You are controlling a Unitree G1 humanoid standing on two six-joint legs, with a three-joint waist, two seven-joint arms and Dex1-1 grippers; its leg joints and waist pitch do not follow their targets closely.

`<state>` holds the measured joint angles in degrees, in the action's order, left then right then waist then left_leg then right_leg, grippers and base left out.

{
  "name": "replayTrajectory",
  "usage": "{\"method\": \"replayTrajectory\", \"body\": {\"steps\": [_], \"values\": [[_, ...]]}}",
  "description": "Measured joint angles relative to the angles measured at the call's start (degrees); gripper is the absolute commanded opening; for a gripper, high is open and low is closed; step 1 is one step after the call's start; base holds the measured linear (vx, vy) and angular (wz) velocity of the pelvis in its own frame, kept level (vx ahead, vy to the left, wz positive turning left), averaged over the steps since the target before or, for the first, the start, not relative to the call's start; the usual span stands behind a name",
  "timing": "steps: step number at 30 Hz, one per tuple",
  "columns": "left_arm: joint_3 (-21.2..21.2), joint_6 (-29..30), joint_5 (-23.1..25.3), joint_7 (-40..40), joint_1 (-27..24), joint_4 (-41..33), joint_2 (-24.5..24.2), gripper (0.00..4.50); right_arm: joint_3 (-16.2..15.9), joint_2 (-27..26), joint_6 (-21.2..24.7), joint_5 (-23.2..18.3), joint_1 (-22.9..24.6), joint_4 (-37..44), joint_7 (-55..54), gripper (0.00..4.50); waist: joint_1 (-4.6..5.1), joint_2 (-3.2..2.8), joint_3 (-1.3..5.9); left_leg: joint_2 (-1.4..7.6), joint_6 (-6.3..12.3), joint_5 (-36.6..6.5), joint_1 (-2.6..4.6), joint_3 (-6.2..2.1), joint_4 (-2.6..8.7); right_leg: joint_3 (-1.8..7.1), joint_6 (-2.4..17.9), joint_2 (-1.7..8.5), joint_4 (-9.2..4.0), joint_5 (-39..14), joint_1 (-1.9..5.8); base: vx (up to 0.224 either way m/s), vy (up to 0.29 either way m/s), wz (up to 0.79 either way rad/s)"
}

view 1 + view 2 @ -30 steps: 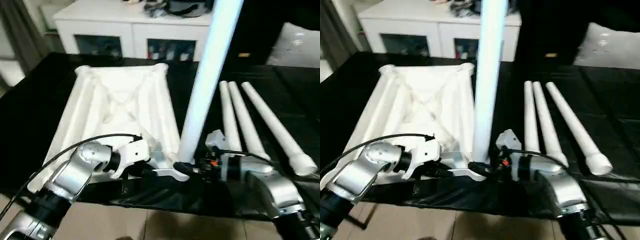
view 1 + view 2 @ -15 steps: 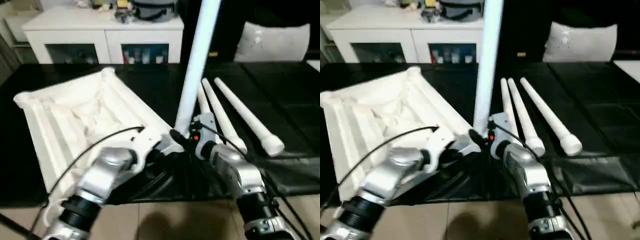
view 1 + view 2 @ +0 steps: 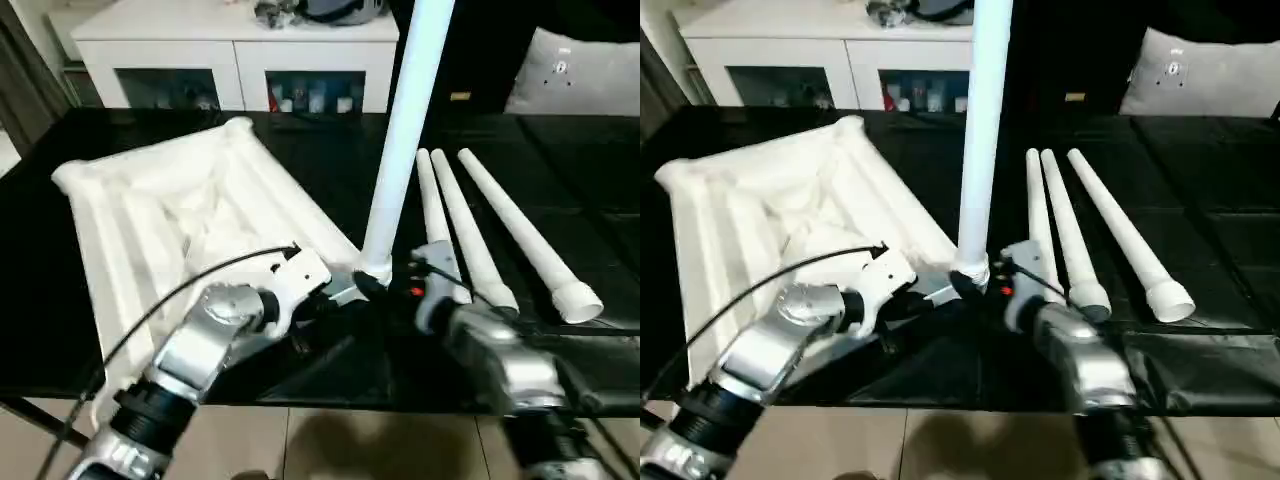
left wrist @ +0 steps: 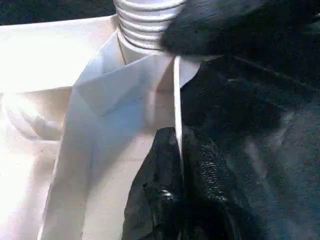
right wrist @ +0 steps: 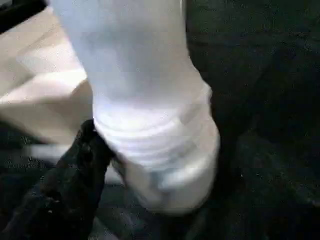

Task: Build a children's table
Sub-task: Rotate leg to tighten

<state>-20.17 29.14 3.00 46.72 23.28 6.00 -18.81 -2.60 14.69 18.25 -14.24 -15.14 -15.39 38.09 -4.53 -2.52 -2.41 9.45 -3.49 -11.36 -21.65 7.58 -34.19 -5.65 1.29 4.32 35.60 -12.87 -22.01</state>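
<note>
Tabletop (image 3: pixel 190 215), white plastic, lies ribbed underside up on the black table (image 3: pixel 330 170), filling the left half of the head views, turned at an angle. Standing leg (image 3: pixel 405 130) rises near-upright from centre frame to the top edge, its ribbed flared end (image 5: pixel 160 150) down at the tabletop's near right corner.

Left gripper (image 3: pixel 335 292), lower centre: wrist view has its black fingers (image 4: pixel 160 200) closed on a thin white edge of the tabletop at that corner. Right gripper (image 3: pixel 385 290) sits at the leg's base; one black finger (image 5: pixel 70 190) presses against the ribbed end, the other is hidden, so whether it grips cannot be told.

Three spare legs (image 3: pixel 480 235) lie side by side, right of centre, flared ends toward the bottom. White cabinet (image 3: pixel 235 50) with glass doors stands upper left; pale cushion (image 3: pixel 575 75) upper right. No writing is readable.
</note>
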Motion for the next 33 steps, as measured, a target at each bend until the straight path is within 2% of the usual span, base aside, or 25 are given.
{"method": "replayTrajectory", "body": {"steps": [2, 5, 12, 15, 20, 26, 28, 30, 33], "values": [[-0.31, -1.6, -0.51, 2.24, 0.69, 0.96, -2.02, 0.0, 0.0, 4.16, 0.03, -0.96, 0.99, 2.4, 4.12, 4.48, -0.22, -0.03, -0.01, 0.05, 0.1, -0.06, -0.06, 0.1, -0.01, -0.01, 0.0, 0.0, -0.09, 0.0, -0.04, 0.0, 0.0, 0.0], [-0.37, -3.01, -0.51, 4.03, 1.26, 2.2, -3.39, 0.0, 0.35, 6.4, 0.02, -1.39, 1.08, 4.06, 7.23, 4.48, -0.15, -0.03, -0.01, 0.15, 0.11, -0.06, 0.09, 0.29, -0.02, 0.01, 0.02, 0.0, -0.06, 0.04, -0.02, 0.0, 0.0, 0.0], [-2.88, -11.28, -1.17, 14.19, 2.27, 5.14, -8.89, 0.0, -2.53, 13.16, -0.78, -1.78, 0.36, 6.41, 17.63, 4.48, -0.77, -0.06, -0.04, 0.32, -0.08, -0.15, 0.56, 0.68, -0.01, 0.1, 0.02, 0.0, -0.03, 0.04, 0.24, 0.0, 0.0, 0.0], [-3.57, -13.64, -1.23, 17.59, 2.75, 5.81, -10.19, 0.0, -3.72, 13.6, -1.88, -1.26, -0.77, 6.29, 19.88, 4.48, -1.12, -0.1, -0.02, 0.33, -0.08, -0.15, 0.62, 0.73, -0.03, 0.11, 0.02, 0.04, -0.02, 0.04, 0.24, 0.0, 0.0, 0.0], [-6.14, -17.94, -1.08, 21.86, 4.47, 7.13, -11.06, 0.0, -7.4, 13.67, -3.64, -0.69, -2.69, 5.05, 25.21, 4.48, -1.89, -0.08, -0.02, 0.33, 0.11, -0.06, 0.57, 0.8, -0.12, 0.14, 0.03, 0.07, -0.03, 0.05, 0.22, 0.0, 0.0, 0.0], [-6.89, -21.31, -0.77, 24.43, 5.59, 9.13, -11.21, 0.0, -9.85, 13.66, -4.65, 0.39, -3.09, 3.14, 28.66, 3.95, -2.1, -0.08, -0.02, 0.35, 0.1, -0.06, 0.58, 0.83, -0.17, 0.16, 0.03, 0.08, 0.07, 0.05, 0.2, 0.0, 0.0, 0.0], [-7.07, -22.06, -0.77, 24.77, 5.92, 9.84, -11.2, 0.0, -10.22, 13.6, -4.75, 0.39, -3.2, 2.55, 28.84, 3.7, -2.12, -0.07, -0.02, 0.36, 0.09, -0.06, 0.6, 0.83, -0.18, 0.16, 0.03, 0.08, 0.11, 0.05, 0.2, 0.0, 0.0, 0.0], [-7.24, -22.61, -0.76, 25.0, 6.26, 10.5, -11.19, 0.0, -10.38, 13.41, -4.77, 0.38, -3.84, 1.46, 29.71, 3.67, -2.1, -0.08, -0.02, 0.37, 0.07, -0.06, 0.6, 0.85, -0.21, 0.17, 0.03, 0.08, 0.18, 0.05, 0.2, 0.0, 0.0, 0.0], [-7.29, -23.18, -0.73, 25.04, 6.27, 10.72, -11.19, 0.0, -10.46, 13.41, -4.78, 0.38, -4.21, 1.18, 30.41, 3.27, -2.13, -0.07, -0.02, 0.39, 0.07, -0.06, 0.61, 0.85, -0.24, 0.16, 0.03, 0.08, 0.21, 0.05, 0.2, 0.0, 0.0, 0.0]]}}
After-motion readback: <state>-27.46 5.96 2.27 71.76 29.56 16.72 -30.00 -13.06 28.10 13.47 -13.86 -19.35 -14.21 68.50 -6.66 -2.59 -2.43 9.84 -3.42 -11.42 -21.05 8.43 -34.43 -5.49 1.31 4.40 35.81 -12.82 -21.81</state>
